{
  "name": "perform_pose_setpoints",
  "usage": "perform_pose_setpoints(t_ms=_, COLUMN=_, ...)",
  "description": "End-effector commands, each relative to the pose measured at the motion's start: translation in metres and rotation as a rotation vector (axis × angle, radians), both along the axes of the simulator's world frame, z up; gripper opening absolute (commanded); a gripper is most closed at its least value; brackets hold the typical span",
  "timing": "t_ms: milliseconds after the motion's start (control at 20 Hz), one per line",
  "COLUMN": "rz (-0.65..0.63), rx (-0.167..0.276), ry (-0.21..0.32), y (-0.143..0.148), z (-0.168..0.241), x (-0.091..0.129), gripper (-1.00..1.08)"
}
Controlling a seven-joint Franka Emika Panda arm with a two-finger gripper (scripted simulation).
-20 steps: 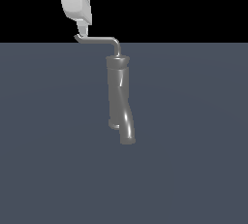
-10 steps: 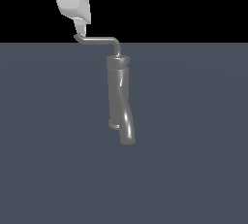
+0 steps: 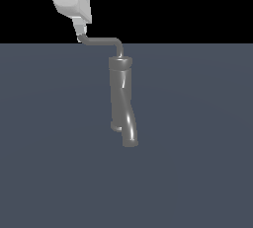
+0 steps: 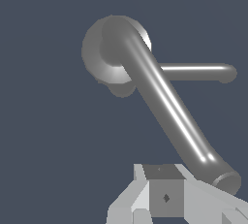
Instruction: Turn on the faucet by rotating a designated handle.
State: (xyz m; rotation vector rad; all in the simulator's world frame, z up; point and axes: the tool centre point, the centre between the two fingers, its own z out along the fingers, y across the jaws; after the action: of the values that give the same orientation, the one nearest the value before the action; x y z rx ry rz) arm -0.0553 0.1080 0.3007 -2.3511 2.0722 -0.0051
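The grey faucet (image 3: pixel 122 98) stands upright mid-scene in the exterior view, its thick twisted body under a darker collar (image 3: pixel 120 64). The thin L-shaped handle (image 3: pixel 101 40) runs from the collar toward the exterior view's left and ends in a hooked tip. My white gripper (image 3: pixel 81 28) hangs just above that tip, touching or nearly touching it. In the wrist view the handle (image 4: pixel 169 106) stretches from the round faucet top (image 4: pixel 104 53) to the fingers (image 4: pixel 164 196). The fingers look pressed together, with the tip beside them, not between them.
A flat dark blue-grey floor (image 3: pixel 197 172) surrounds the faucet, with black background above it. A slimmer grey tube (image 4: pixel 198 72) shows below the faucet top in the wrist view.
My gripper has edged slightly toward the exterior view's left above the handle tip. The handle and faucet look almost unchanged.
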Motion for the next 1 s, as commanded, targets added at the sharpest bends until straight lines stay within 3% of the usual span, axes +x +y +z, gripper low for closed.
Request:
perform_pose_setpoints(t_ms=0, rz=-0.005, rx=-0.002, ry=0.003, y=-0.008, z=0.0, x=-0.007, gripper=-1.0)
perform_pose_setpoints(t_ms=950, rz=-0.004, rx=-0.003, ry=0.007, y=-0.058, z=0.0, x=-0.057, gripper=-1.0)
